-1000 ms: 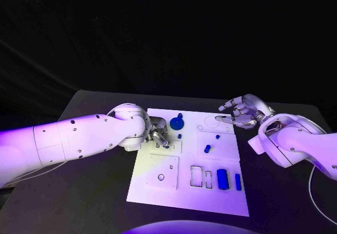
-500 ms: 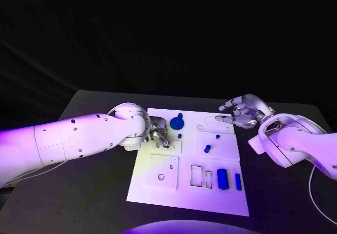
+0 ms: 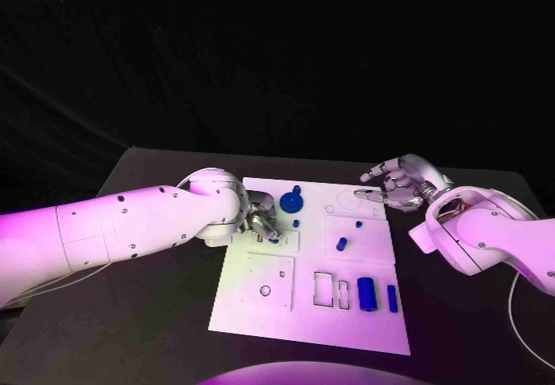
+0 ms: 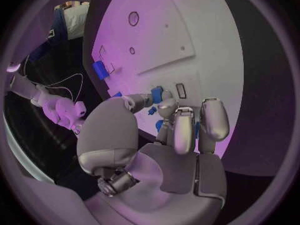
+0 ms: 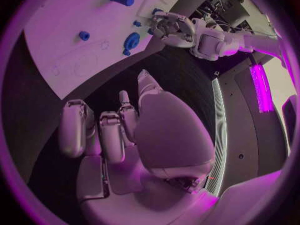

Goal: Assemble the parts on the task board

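Now left hand (image 3: 257, 220) fingers curled over task board (image 3: 261, 309), grip unclear (maybe blue part); right hand (image 3: 397, 184) half-curled, empty.

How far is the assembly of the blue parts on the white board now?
It looks early. On the task board, two long blue bars sit near the empty slots, and a round blue part and small pegs are still loose or standing. The left hand works at the board's upper left; whether it holds anything is unclear. The right hand hovers empty at the board's far right corner.
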Available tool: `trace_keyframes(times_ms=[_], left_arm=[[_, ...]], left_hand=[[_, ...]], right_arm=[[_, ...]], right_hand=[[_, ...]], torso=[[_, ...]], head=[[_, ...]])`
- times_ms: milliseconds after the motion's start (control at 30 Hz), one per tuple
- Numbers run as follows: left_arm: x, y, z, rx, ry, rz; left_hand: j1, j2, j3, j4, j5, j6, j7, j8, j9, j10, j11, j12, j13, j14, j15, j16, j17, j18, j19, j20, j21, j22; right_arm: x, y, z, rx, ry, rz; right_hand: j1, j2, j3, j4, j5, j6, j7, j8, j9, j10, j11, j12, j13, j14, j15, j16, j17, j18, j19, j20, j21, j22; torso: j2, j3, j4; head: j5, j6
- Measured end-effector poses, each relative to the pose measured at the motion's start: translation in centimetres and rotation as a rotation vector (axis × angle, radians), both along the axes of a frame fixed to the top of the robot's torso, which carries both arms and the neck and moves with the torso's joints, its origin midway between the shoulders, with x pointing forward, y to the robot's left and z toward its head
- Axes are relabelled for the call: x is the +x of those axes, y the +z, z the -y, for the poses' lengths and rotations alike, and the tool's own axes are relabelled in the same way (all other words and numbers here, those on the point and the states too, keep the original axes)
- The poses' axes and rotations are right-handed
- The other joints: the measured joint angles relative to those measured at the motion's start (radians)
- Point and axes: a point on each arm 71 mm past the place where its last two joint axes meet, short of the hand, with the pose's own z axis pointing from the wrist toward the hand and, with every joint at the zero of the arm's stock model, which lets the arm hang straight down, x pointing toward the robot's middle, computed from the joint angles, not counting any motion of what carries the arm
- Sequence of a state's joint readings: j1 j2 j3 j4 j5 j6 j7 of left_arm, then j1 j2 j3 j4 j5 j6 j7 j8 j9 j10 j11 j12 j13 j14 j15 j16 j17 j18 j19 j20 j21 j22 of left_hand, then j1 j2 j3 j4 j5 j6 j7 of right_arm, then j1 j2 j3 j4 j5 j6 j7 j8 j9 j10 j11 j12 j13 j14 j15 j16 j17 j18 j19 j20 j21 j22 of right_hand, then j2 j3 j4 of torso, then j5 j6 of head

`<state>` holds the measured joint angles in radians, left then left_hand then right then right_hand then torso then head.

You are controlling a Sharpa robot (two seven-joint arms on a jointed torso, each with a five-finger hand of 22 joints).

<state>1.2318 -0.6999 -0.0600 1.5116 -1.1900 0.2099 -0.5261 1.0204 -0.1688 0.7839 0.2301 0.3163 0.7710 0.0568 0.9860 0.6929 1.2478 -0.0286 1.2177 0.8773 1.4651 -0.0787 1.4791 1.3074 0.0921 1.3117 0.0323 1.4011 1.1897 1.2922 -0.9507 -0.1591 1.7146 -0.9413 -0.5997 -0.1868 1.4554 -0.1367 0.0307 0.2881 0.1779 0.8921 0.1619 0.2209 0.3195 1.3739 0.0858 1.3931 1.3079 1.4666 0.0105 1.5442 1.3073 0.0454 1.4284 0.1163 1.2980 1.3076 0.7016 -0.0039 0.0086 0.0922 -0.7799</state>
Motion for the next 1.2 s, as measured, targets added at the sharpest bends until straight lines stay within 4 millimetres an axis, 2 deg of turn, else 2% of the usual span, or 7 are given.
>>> trace_keyframes(times_ms=[67, 100, 167, 933, 1200], left_arm=[[0.01, 0.00, -0.01, 0.001, 0.000, -0.001], [0.01, 0.00, 0.02, 0.001, -0.001, -0.001], [0.03, -0.01, 0.02, 0.001, -0.001, -0.002], [0.17, -0.03, 0.02, 0.003, 0.000, -0.010], [0.25, -0.05, -0.01, 0.004, 0.002, -0.011]], left_hand=[[-0.008, -0.003, 0.004, -0.004, 0.000, 0.000, 0.000, 0.001, 0.001, 0.000, 0.000, -0.001, -0.006, 0.000, 0.000, 0.000, 0.000, 0.000, 0.000, 0.000, 0.000, 0.000], [-0.018, -0.006, 0.047, -0.047, -0.004, 0.002, -0.002, 0.001, 0.001, 0.000, 0.000, -0.001, -0.008, 0.000, 0.000, 0.000, 0.000, 0.000, 0.000, 0.000, 0.000, 0.000], [-0.030, -0.007, 0.040, -0.054, -0.010, 0.005, -0.002, 0.001, 0.001, 0.015, -0.003, 0.005, 0.012, 0.000, 0.000, 0.000, 0.000, 0.000, 0.000, 0.000, 0.000, 0.000], [-0.072, 0.009, 0.017, -0.077, -0.022, 0.017, -0.011, 0.001, -0.002, 0.016, -0.005, 0.009, 0.017, 0.000, -0.007, 0.000, 0.000, 0.000, 0.004, -0.004, -0.004, -0.003], [-0.080, 0.009, 0.002, -0.092, -0.026, 0.032, -0.025, 0.000, -0.007, 0.016, -0.005, 0.009, 0.016, 0.000, -0.007, 0.000, 0.000, 0.000, 0.004, -0.004, -0.004, -0.004]], right_arm=[[0.00, 0.00, 0.01, 0.000, 0.000, 0.000], [0.00, 0.00, 0.00, 0.000, 0.000, 0.000], [-0.01, 0.00, 0.00, 0.000, 0.000, 0.000], [-0.01, 0.00, 0.01, 0.000, 0.000, 0.000], [-0.01, 0.00, 0.00, 0.000, 0.000, 0.000]], right_hand=[[0.000, 0.000, 0.000, 0.000, 0.000, 0.000, 0.000, 0.000, 0.000, 0.000, 0.000, 0.000, 0.000, 0.000, 0.000, 0.000, 0.000, 0.000, 0.000, 0.000, 0.000, 0.000], [0.000, 0.000, 0.000, 0.000, 0.000, 0.000, 0.000, 0.000, 0.000, 0.000, 0.000, 0.000, 0.000, 0.000, 0.000, 0.000, 0.000, 0.000, 0.000, 0.000, 0.000, 0.000], [0.000, 0.000, 0.000, 0.000, 0.000, 0.000, 0.000, 0.000, 0.000, 0.000, 0.000, 0.000, 0.000, 0.000, 0.000, 0.000, 0.000, 0.000, 0.000, 0.000, 0.000, 0.000], [0.000, 0.000, 0.000, 0.000, 0.000, 0.000, 0.000, 0.000, 0.001, -0.004, -0.003, 0.000, 0.000, 0.000, 0.000, 0.000, 0.001, 0.000, 0.000, 0.000, 0.000, 0.000], [0.000, 0.000, 0.000, 0.000, 0.000, 0.000, 0.000, 0.000, 0.001, -0.004, -0.003, 0.000, 0.000, 0.000, 0.000, 0.000, 0.001, 0.000, 0.000, 0.000, 0.000, 0.000]], torso=[[0.000, 0.0000, -0.0001], [0.000, 0.0000, -0.0002], [0.000, -0.0001, -0.0004], [0.000, -0.0007, -0.0002], [0.000, -0.0007, 0.0000]], head=[[0.000, -0.001], [0.000, -0.001], [0.000, -0.002], [-0.003, -0.004], [-0.004, -0.004]])
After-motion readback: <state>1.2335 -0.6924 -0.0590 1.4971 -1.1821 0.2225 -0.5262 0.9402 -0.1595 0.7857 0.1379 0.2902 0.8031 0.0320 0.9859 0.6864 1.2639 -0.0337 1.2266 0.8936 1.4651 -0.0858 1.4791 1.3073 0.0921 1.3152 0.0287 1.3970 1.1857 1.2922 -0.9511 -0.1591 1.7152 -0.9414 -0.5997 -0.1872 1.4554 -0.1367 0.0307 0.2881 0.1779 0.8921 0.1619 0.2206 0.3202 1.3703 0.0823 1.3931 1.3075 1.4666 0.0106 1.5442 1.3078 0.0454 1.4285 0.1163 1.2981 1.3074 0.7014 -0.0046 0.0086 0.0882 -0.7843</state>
